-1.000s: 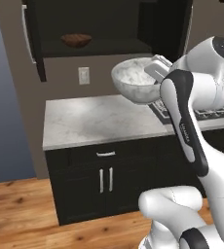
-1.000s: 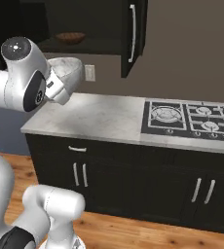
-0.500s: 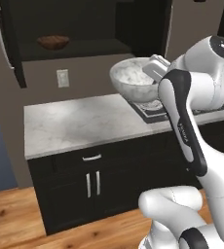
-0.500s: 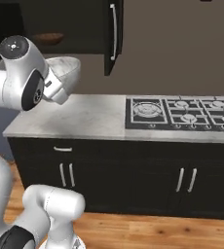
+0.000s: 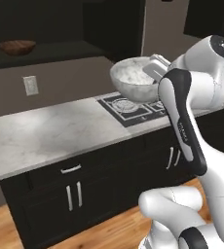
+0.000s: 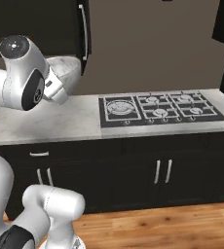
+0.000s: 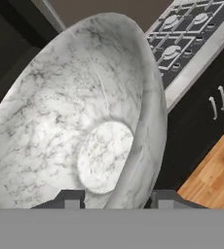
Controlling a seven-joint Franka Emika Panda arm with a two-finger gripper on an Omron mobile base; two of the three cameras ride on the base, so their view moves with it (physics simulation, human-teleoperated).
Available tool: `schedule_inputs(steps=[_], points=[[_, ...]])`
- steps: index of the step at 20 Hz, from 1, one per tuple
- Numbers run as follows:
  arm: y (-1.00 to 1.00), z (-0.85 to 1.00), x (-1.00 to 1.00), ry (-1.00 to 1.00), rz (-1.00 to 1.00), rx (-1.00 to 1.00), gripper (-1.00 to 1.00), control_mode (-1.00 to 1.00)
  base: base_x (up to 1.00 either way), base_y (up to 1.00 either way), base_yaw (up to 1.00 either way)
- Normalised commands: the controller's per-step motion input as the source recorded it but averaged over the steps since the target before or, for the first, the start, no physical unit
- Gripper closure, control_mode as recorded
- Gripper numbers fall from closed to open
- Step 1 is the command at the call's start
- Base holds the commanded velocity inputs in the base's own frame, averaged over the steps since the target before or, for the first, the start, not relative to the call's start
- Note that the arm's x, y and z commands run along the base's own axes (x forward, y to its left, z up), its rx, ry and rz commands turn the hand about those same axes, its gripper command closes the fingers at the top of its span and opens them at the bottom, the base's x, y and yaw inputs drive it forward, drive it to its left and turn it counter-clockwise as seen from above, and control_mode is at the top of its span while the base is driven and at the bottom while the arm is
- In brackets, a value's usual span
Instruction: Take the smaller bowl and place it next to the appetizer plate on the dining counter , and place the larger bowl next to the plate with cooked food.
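So, left to right: the smaller bowl [image 5: 17,46], dark wood, sits way off to the gripper's left on a dark shelf [image 5: 60,51] up on the wall, well apart from everything. A pale wall outlet [image 5: 30,85] is just below that shelf. Under it runs a marble worktop [image 5: 50,131] w/ black cabinets [image 5: 75,194] and silver handles below, wood floor [image 5: 109,233] at the bottom.

Next over, the larger bowl [image 5: 133,79], white w/ grey veining, is up in the air above the worktop's right end and the near edge of the gas hob [image 5: 126,108]. Gripper [image 7: 116,198] is clamped on its rim; in the hand view one fingertip sits inside the rim and the other outside, wall of the bowl between them. Bowl looks empty inside, just the flat round base showing. It's tipped a bit, mouth toward the hand cam.

From the right base cam the bowl [image 6: 66,69] pokes out behind the arm's big white joint, w/ a tall black cabinet door [image 6: 83,34] behind it. Right of the gripper the hob [image 6: 160,107] spreads across the counter, 5 burners or so, nothing on it.
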Motion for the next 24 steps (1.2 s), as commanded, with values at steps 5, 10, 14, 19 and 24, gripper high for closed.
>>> schedule_inputs(steps=[5, 10, 14, 19, 24], points=[[0.0, 0.0, 0.0, 0.0, 0.0, 0.0, 1.0, 1.0, -0.72, 0.23, -0.55], [0.0, 0.0, 0.0, 0.0, 0.0, 0.0, 1.0, 1.0, -0.79, 0.11, -0.6], [0.0, 0.0, 0.0, 0.0, 0.0, 0.0, 1.0, 1.0, -0.32, 0.03, -0.72], [0.0, 0.0, 0.0, 0.0, 0.0, 0.0, 1.0, 1.0, -0.06, 0.0, -0.73], [0.0, 0.0, 0.0, 0.0, 0.0, 0.0, 1.0, 1.0, -0.18, 0.0, -0.71]])
